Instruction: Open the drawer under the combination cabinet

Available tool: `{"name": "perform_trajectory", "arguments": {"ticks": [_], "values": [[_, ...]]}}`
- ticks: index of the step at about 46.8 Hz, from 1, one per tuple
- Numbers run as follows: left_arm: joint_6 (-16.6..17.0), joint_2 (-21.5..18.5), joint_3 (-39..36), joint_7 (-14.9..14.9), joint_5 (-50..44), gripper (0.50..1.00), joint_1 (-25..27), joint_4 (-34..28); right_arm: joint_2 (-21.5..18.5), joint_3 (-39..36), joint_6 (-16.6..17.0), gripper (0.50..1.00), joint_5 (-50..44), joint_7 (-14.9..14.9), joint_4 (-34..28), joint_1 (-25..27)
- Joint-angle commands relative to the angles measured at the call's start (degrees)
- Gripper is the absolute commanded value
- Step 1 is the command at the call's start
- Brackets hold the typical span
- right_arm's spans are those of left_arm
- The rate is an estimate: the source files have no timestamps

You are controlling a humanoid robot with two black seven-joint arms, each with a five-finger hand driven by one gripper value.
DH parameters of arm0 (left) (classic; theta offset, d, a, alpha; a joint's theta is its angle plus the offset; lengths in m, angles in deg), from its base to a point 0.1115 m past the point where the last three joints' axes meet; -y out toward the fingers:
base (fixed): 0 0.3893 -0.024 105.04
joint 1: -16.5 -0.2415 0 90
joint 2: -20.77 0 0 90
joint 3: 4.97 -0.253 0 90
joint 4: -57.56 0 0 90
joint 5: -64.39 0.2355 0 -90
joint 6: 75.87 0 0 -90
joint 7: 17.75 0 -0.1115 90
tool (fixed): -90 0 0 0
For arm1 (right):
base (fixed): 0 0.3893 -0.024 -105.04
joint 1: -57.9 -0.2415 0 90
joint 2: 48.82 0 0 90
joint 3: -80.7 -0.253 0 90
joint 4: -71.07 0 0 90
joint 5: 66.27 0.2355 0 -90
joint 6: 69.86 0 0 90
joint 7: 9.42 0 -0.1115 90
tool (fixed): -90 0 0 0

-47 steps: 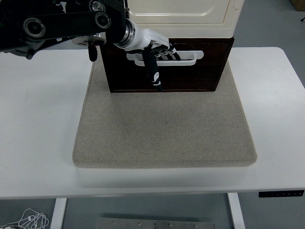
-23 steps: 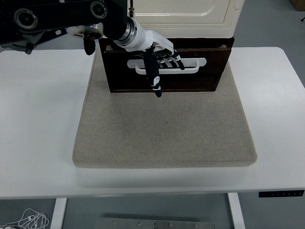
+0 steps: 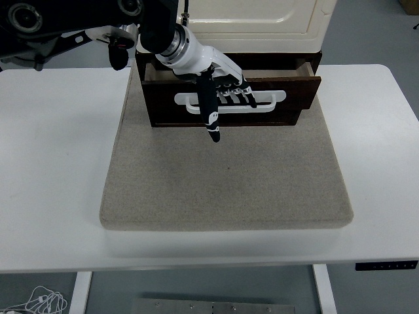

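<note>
A cream cabinet [image 3: 252,16] stands at the back of a grey mat, with a dark wooden drawer [image 3: 229,98] beneath it. The drawer is pulled partly out, so a strip of its inside shows along the top. Its white handle [image 3: 268,99] runs across the front panel. My left hand [image 3: 222,88] comes in from the upper left with its fingers curled through the handle from above; the thumb hangs straight down in front of the drawer face. The right arm is out of view.
The grey felt mat [image 3: 226,176] covers the middle of the white table [image 3: 52,170] and lies open in front of the drawer. Cables lie on the floor at the bottom left, below the table's near edge.
My left hand has drawn the handle toward me, and the drawer has slid out from under the cabinet. Its open top now shows.
</note>
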Motion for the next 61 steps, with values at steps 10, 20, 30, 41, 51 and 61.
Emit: {"name": "perform_trajectory", "arguments": {"ticks": [10, 20, 30, 41, 51, 61], "values": [[-2.4, -0.4, 0.7, 0.0, 0.0, 1.000, 0.1, 0.0, 0.0, 0.0, 0.0, 0.926, 0.0, 0.0, 0.0, 0.0], [-3.2, -0.9, 2.2, -0.1, 0.0, 1.000, 0.0, 0.1, 0.0, 0.0, 0.0, 0.926, 0.0, 0.0, 0.0, 0.0], [-3.2, -1.2, 2.4, -0.1, 0.0, 1.000, 0.1, 0.0, 0.0, 0.0, 0.0, 0.926, 0.0, 0.0, 0.0, 0.0], [-3.2, -1.3, 3.5, -0.1, -0.3, 1.000, 0.1, -0.1, 0.0, 0.0, 0.0, 0.926, 0.0, 0.0, 0.1, 0.0], [-3.2, -1.3, 6.5, -0.1, -0.8, 1.000, 0.2, -0.1, 0.0, 0.0, 0.0, 0.926, 0.0, 0.0, 0.0, 0.0], [-3.2, -2.0, 14.6, 0.2, -1.0, 1.000, 0.3, 0.2, 0.0, 0.0, 0.0, 0.926, 0.0, 0.0, 0.0, 0.0]]}}
